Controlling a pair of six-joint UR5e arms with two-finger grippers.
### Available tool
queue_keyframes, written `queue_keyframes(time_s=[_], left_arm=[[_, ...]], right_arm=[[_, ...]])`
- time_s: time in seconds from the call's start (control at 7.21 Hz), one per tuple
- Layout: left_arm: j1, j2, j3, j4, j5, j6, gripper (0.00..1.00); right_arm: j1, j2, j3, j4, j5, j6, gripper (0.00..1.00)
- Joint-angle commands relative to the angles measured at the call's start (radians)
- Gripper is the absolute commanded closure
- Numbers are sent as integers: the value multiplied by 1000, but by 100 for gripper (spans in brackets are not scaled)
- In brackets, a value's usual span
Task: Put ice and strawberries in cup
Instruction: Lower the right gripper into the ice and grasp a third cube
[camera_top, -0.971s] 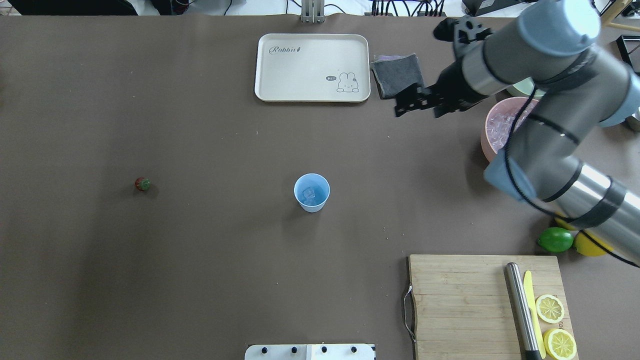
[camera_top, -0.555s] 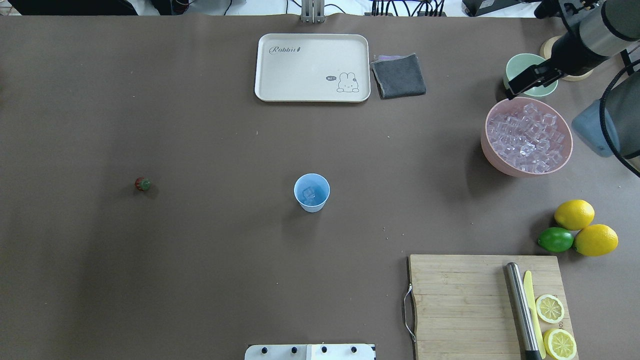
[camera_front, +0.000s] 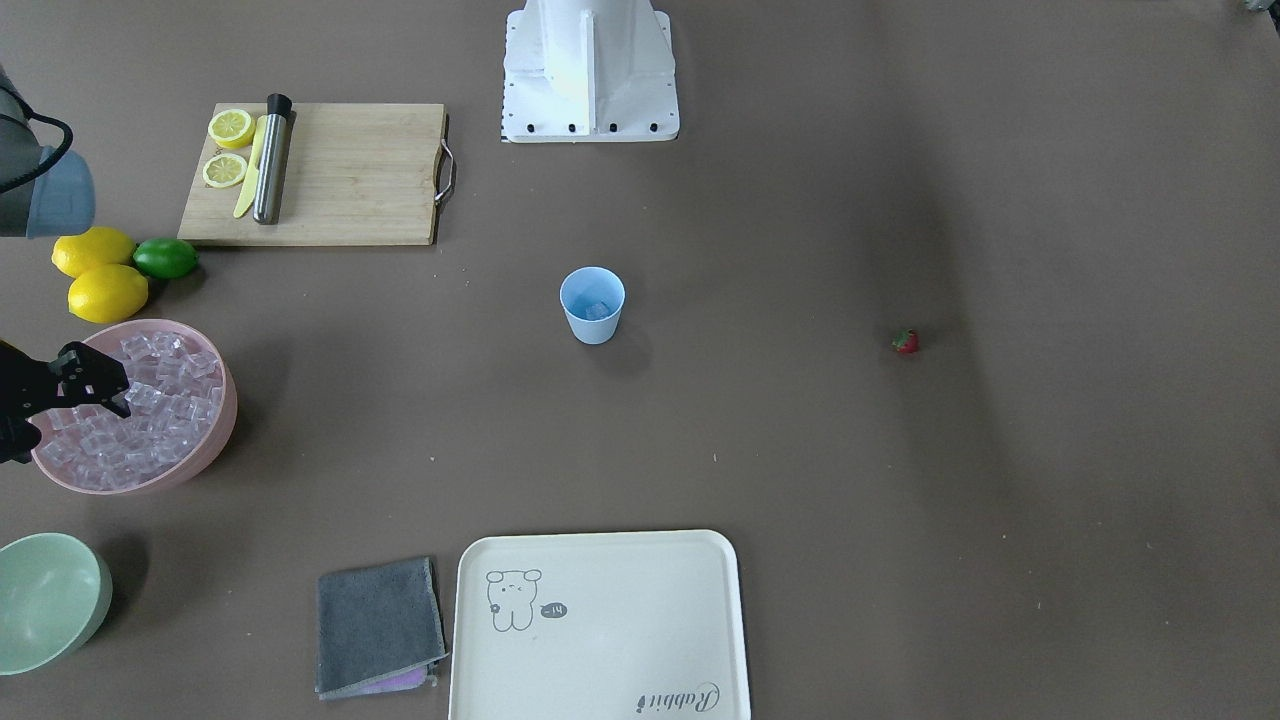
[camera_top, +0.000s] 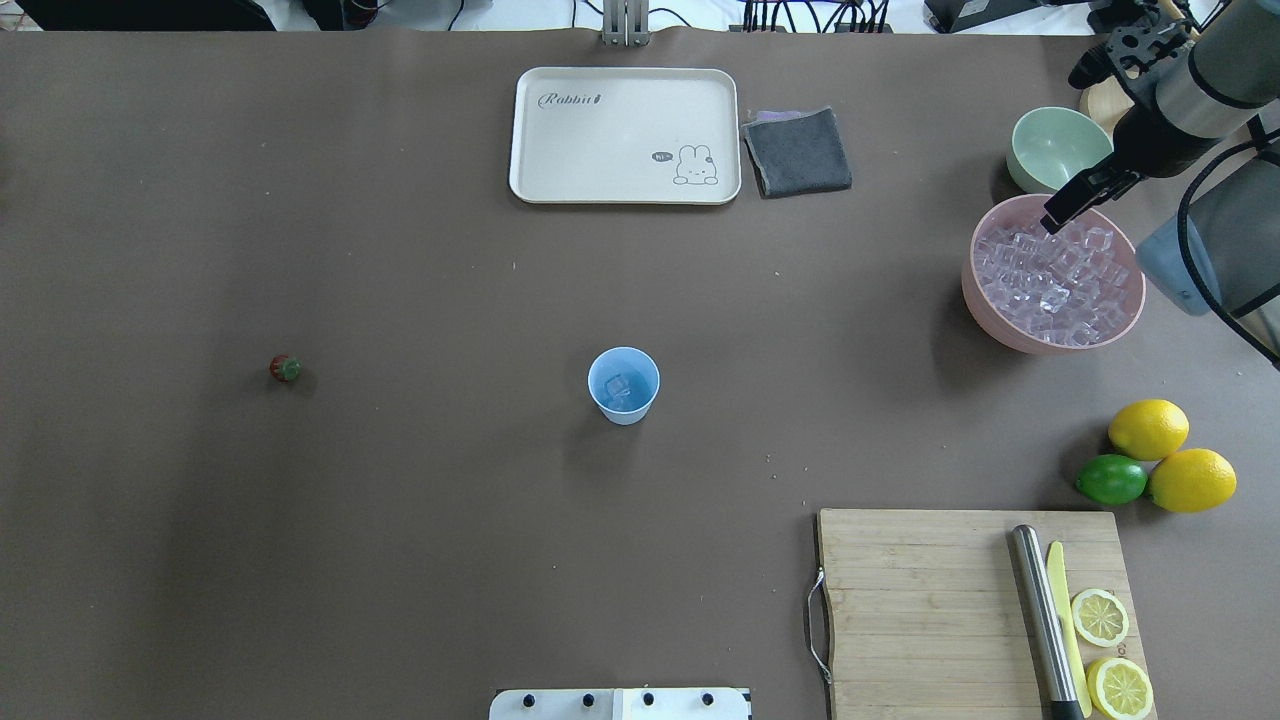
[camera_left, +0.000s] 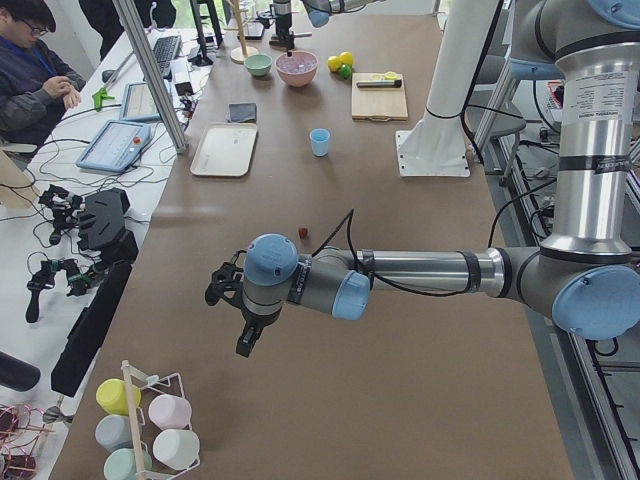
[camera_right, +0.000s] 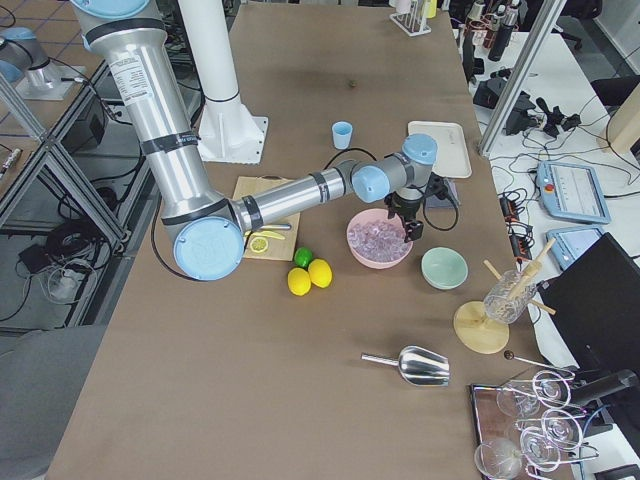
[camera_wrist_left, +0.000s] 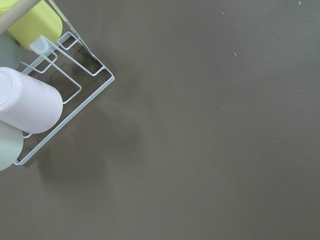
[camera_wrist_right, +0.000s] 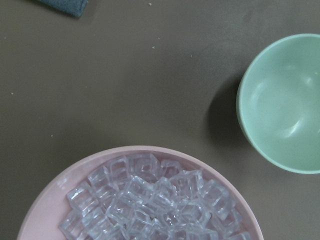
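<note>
The light blue cup (camera_top: 623, 385) stands upright mid-table with an ice cube (camera_top: 617, 389) inside it. More ice (camera_top: 1055, 275) fills the pink bowl (camera_top: 978, 305) at the right. The small red strawberry (camera_top: 285, 368) lies alone far to the left. My right gripper (camera_top: 1052, 220) hangs open over the bowl's far rim, above the ice, holding nothing; its wrist view looks down on ice (camera_wrist_right: 150, 200) and bowl rim (camera_wrist_right: 55, 197). My left gripper (camera_left: 245, 340) shows only in the exterior left view, beyond the strawberry (camera_left: 302, 233), and I cannot tell whether it is open.
A pale green bowl (camera_top: 1060, 148) sits just behind the pink one. Two lemons (camera_top: 1148, 428) and a lime (camera_top: 1111, 479) lie beside a cutting board (camera_top: 920, 600) with lemon halves. Tray (camera_top: 625, 135) and grey cloth (camera_top: 798, 150) are at the back. A cup rack (camera_wrist_left: 60, 95) stands under the left wrist.
The right arm swung from over the table near the grey cloth back to the right, past the green bowl, and now hangs over the pink bowl. Cup and strawberry have not moved.
</note>
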Motion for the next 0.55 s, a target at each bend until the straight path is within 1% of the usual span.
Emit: queue_keyframes(time_s=[0.0, 0.14, 0.28, 0.42], left_arm=[[-2, -4, 6, 1, 2, -1, 1], [-2, 0, -1, -1, 1, -2, 1], [-2, -3, 5, -1, 2, -2, 1], [0, -5, 3, -1, 2, -4, 1]], right_arm=[[-40, -11, 1, 3, -3, -6, 10], [-55, -16, 1, 3, -4, -6, 21], [-84, -28, -1, 3, -6, -6, 31], [-92, -28, 1, 3, -9, -17, 32]])
